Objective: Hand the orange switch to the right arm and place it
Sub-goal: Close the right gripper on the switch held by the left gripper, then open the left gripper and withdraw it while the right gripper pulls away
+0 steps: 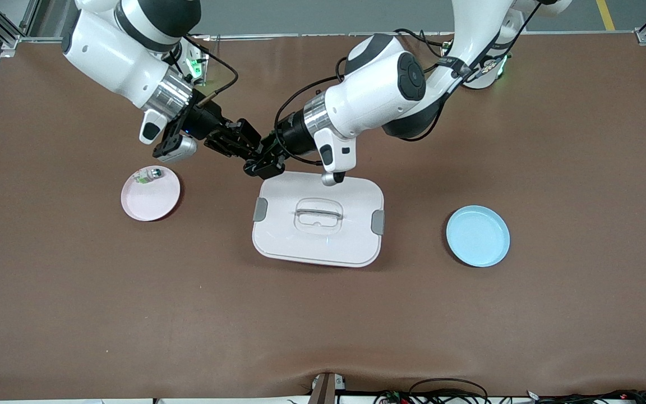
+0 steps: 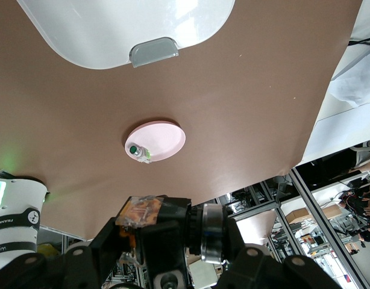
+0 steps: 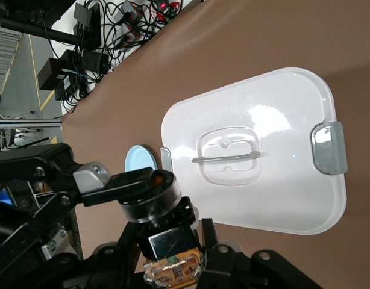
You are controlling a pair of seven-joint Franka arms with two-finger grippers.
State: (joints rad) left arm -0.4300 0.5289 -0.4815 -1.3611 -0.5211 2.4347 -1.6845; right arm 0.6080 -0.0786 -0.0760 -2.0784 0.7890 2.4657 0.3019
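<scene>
**Handover in mid-air over the white box's far edge**

The left gripper (image 1: 264, 160) is clamped on the orange switch (image 3: 153, 195). The right gripper (image 1: 232, 140) meets it tip to tip, fingers flanking the brass terminal end; whether they have closed I cannot tell. To do this well, the right gripper should probably pinch firmly before the left lets go, then both part straight along the switch's axis. The pink plate (image 1: 157, 207), toward the right arm's end, holds a small clear-green part (image 1: 149, 175). The blue plate (image 1: 478, 238), toward the left arm's end, holds nothing. The white box (image 1: 317, 249) sits lidded and latched.
</scene>
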